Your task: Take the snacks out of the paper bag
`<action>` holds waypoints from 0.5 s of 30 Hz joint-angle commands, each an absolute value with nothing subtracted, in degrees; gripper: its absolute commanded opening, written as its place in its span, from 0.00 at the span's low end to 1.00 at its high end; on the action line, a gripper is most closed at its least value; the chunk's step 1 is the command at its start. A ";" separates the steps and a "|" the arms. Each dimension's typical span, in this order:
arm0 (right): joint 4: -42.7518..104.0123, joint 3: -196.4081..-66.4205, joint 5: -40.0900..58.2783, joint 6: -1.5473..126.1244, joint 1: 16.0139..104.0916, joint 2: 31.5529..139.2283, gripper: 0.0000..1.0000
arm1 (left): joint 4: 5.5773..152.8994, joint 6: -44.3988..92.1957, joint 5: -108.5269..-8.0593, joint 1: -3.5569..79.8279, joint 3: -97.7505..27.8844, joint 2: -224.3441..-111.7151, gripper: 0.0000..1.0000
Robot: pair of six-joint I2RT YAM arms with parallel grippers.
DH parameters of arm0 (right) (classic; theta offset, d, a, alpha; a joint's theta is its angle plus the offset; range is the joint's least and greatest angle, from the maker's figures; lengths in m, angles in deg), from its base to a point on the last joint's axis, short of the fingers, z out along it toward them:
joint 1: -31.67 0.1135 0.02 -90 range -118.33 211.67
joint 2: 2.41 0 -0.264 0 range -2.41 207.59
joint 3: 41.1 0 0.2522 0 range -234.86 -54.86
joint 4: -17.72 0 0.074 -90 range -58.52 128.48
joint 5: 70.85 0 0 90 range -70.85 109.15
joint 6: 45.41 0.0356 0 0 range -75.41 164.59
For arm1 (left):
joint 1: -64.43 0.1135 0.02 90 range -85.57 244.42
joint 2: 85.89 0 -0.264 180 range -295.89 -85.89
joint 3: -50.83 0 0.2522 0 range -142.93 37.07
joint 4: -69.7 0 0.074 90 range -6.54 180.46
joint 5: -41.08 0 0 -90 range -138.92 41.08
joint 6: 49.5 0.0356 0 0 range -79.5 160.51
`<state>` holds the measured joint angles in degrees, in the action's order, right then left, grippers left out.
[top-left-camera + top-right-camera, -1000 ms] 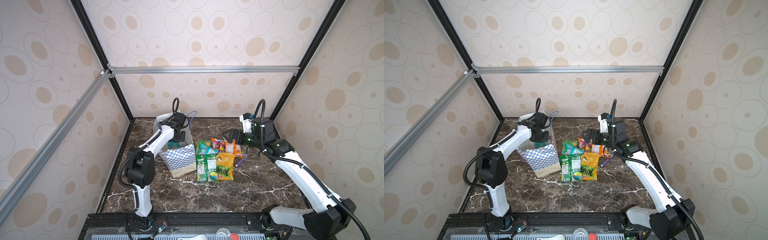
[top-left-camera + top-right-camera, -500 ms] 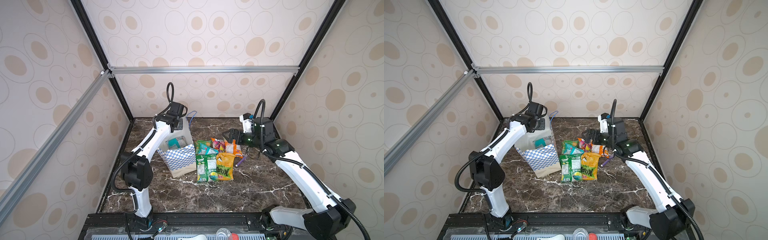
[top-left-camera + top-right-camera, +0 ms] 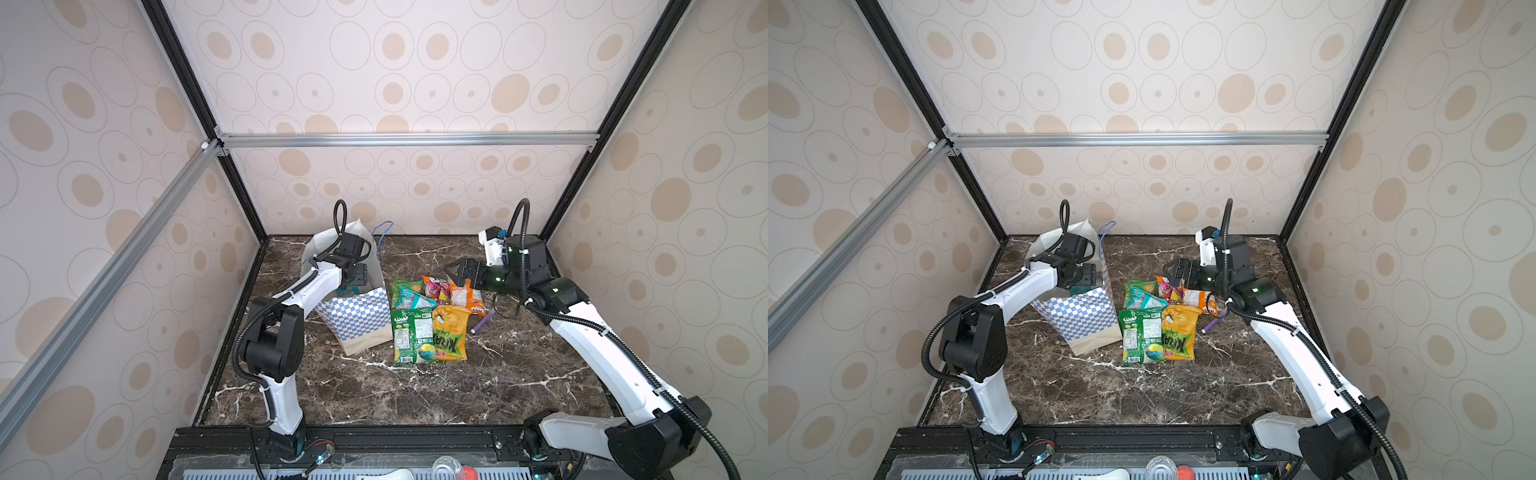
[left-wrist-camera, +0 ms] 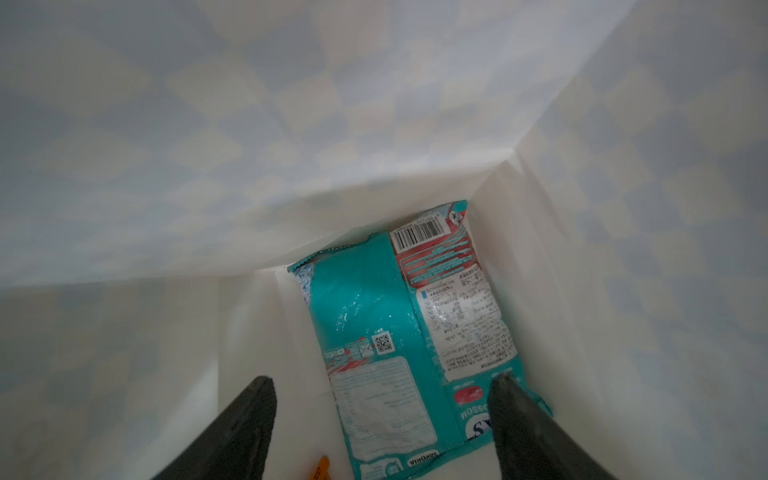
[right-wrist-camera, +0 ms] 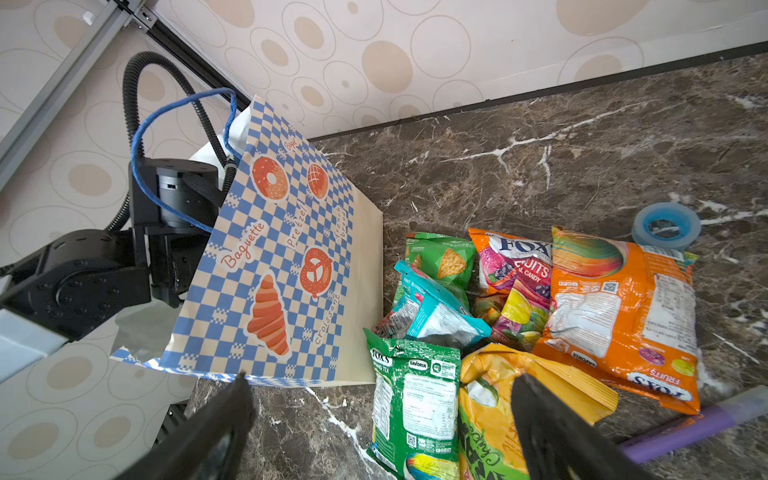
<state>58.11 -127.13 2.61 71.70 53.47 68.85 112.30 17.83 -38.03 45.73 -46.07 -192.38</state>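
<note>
The paper bag [image 3: 357, 320] [image 3: 1079, 320] stands at the back left with its blue-checkered side [image 5: 282, 257] towards the snacks. My left gripper [image 3: 358, 277] [image 4: 384, 380] is down inside its mouth, open, with nothing gripped. Below it a teal snack packet [image 4: 374, 307] lies flat on the bag's floor. Several snacks lie on the table right of the bag: a green packet [image 3: 411, 336], a yellow one [image 3: 451, 332], an orange one [image 5: 615, 307], a pink one [image 3: 436, 286] and a teal one [image 5: 432, 311]. My right gripper [image 3: 459, 270] [image 5: 382, 380] hovers open over the pile.
A purple pen [image 3: 482, 322] lies right of the yellow packet. A blue tape roll [image 5: 666, 226] sits behind the orange packet. The bag's blue cord handle [image 3: 384, 232] sticks up near the back wall. A small orange scrap [image 4: 322, 467] lies on the bag's floor.
My left arm rose above the bag's mouth and came back down into it, and its jaws went from shut to open. The right arm has not moved.
</note>
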 commanded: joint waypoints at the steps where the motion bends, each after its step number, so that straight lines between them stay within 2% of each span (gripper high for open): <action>1: 58.88 -128.29 2.46 71.79 53.79 69.16 1.00 | 105.08 18.08 -36.66 46.14 -44.41 -192.14 0.82; 15: 59.12 -127.64 2.89 72.06 53.76 68.33 1.00 | 103.06 19.29 -37.66 46.78 -44.93 -200.75 0.88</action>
